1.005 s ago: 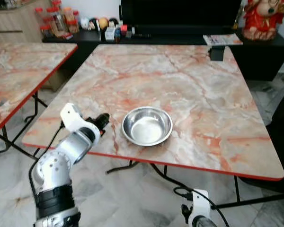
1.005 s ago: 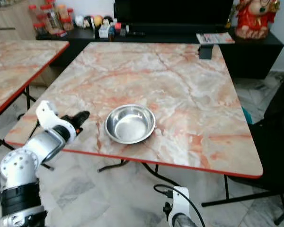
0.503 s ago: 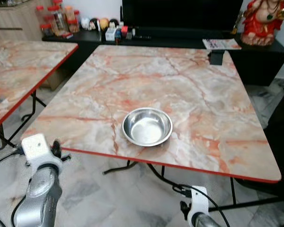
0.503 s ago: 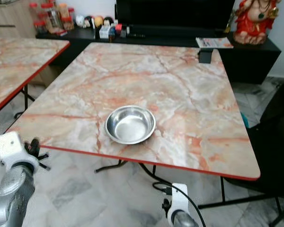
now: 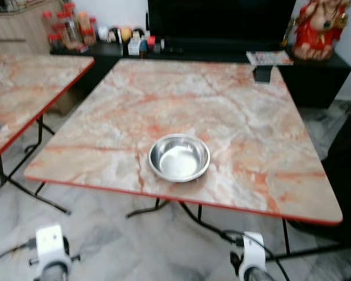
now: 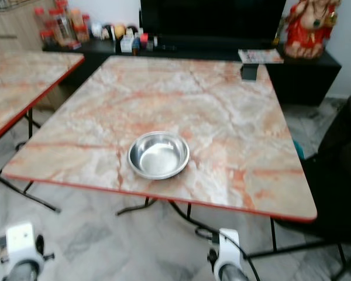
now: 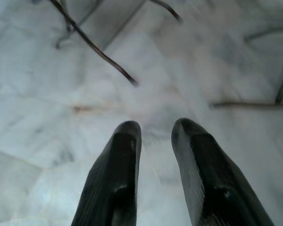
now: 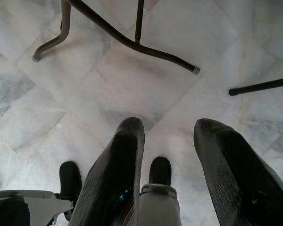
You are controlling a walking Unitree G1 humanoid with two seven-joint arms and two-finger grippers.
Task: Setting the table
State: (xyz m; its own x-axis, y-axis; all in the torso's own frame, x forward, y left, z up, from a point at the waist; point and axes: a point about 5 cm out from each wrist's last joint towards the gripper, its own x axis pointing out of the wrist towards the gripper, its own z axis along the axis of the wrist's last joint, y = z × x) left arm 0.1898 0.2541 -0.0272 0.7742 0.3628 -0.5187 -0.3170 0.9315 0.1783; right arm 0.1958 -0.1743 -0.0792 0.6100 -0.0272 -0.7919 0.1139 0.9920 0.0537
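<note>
While bowl (image 5: 179,157) nears table (image 5: 263,140) edge (front), floor (image 5: 134,246) lies open.

The bowl (image 5: 179,158) is shiny polished metal; the table (image 5: 240,111) has a smooth marble-patterned top (red-edged), and the floor (image 7: 47,94) is glossy grey-veined marble tile.

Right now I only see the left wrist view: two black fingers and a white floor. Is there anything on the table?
Observer: Yes, one steel bowl sits near the front edge of the marble table.
Operator: Is anything in it?
Observer: No, the bowl looks empty.
Operator: Where is my other hand?
Observer: The right hand hangs low, open, pointing at the floor near black table legs.
Operator: What's behind the table?
Observer: A red figurine stands on a black cabinet.
</note>
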